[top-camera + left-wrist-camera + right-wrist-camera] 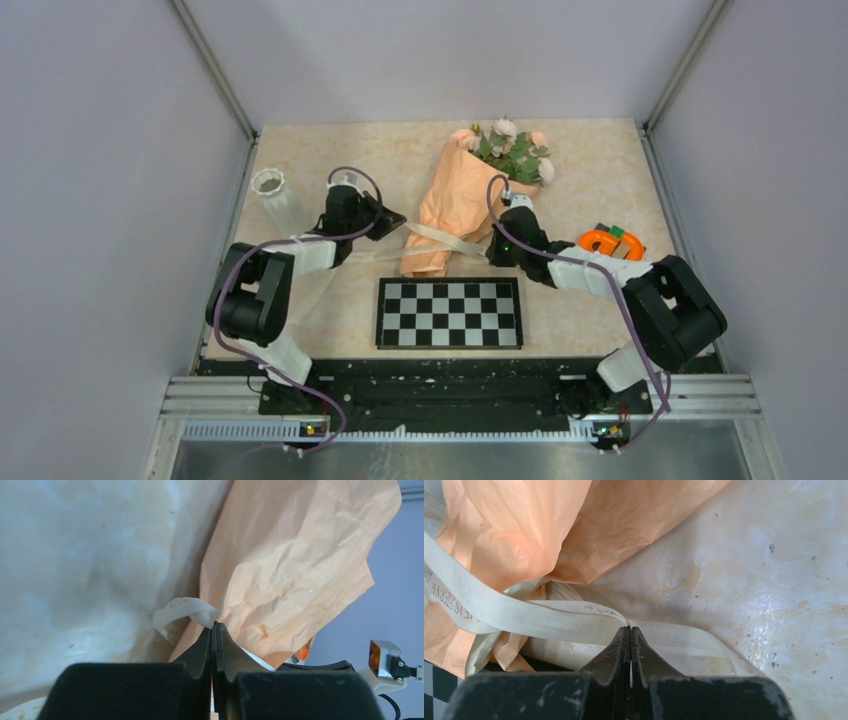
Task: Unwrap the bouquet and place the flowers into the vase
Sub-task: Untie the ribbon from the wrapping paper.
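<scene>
The bouquet lies across the middle of the table, its peach-orange paper cone pointing toward the arms and its flowers at the far end. A cream ribbon crosses the cone's narrow end. On the cone's left, my left gripper is shut on one ribbon end, pinched at the jaw tips beside the crumpled paper. My right gripper is shut on the other ribbon end at its tips. The white ribbed vase stands upright at the far left.
A black-and-white checkerboard lies flat in front of the bouquet, between the arms. An orange and green object sits at the right, just beyond the right arm. Grey walls close in the table on three sides.
</scene>
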Controlling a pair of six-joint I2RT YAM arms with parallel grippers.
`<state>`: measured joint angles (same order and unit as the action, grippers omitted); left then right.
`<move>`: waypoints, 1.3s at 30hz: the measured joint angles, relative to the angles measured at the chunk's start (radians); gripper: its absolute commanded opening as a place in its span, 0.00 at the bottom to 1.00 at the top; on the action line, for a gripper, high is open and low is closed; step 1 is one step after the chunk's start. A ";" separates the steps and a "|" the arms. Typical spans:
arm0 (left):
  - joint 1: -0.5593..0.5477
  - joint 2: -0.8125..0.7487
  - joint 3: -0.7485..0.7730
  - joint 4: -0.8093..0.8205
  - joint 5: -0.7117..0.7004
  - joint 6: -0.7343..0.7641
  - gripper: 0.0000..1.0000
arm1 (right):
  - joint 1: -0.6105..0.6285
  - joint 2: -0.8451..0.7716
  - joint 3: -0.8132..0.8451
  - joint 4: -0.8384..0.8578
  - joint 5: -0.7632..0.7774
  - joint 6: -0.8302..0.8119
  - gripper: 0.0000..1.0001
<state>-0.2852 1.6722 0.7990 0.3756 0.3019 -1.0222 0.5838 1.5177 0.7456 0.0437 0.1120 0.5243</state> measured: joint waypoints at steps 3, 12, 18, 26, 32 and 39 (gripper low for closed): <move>0.030 -0.019 -0.005 -0.038 -0.008 0.045 0.00 | -0.001 0.000 0.000 -0.004 0.001 0.000 0.00; 0.051 -0.097 -0.005 -0.161 -0.115 0.202 0.00 | -0.011 -0.011 0.000 -0.009 0.012 0.000 0.00; 0.068 -0.119 0.000 -0.244 -0.195 0.282 0.00 | -0.018 -0.011 -0.002 -0.012 0.019 0.000 0.00; 0.092 -0.120 0.002 -0.328 -0.218 0.330 0.21 | -0.024 -0.012 -0.007 -0.016 0.019 0.004 0.00; 0.097 -0.170 0.002 -0.347 -0.217 0.375 0.50 | -0.032 -0.019 -0.027 -0.016 0.011 0.003 0.00; 0.031 -0.263 0.002 -0.348 -0.219 0.380 0.55 | -0.032 -0.019 -0.033 -0.013 -0.005 0.003 0.00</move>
<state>-0.2543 1.4090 0.8013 0.0277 0.0826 -0.6418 0.5522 1.4986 0.7128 0.0303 0.1066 0.5274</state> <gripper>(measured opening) 0.526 0.009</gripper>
